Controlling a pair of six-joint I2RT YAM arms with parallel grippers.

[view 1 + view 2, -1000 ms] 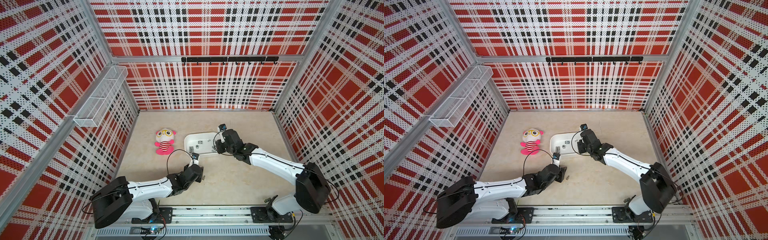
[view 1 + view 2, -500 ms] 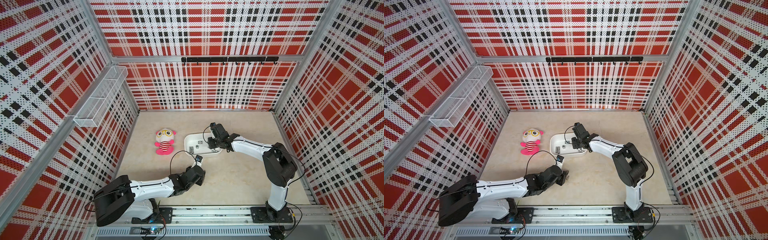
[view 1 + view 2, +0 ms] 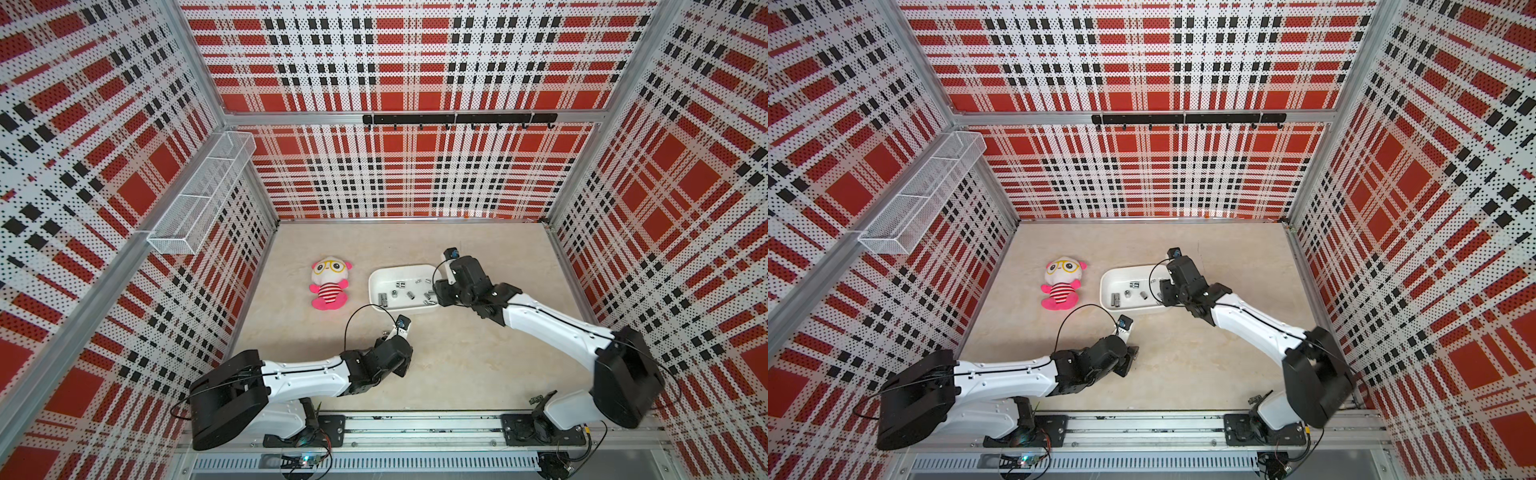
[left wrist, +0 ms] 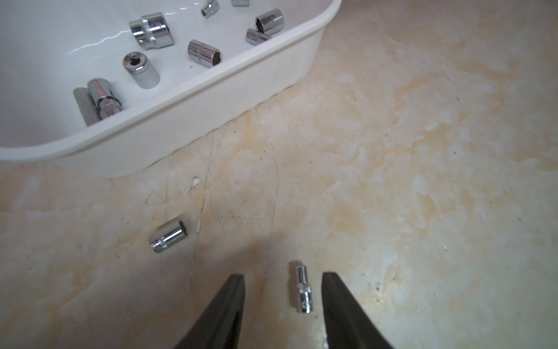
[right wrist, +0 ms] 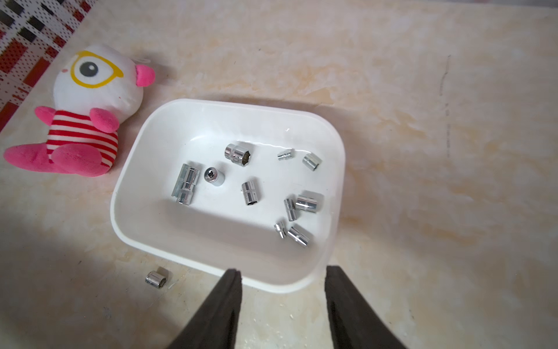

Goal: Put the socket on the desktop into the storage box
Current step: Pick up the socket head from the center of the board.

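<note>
The storage box [image 4: 211, 102] runs off the left wrist view's edge.

1. I find the storage box [image 3: 373, 286] on the desktop [image 3: 478, 357], near its middle.
2. The plush doll [image 3: 329, 284] lies just beside the box, at its nine o'clock.
3. Sockets [image 5: 238, 154] lie in the box.
4. At its six o'clock, on the desktop, lie the nearer socket [image 4: 169, 235] and, beyond, the farther socket [image 4: 303, 287].
</note>
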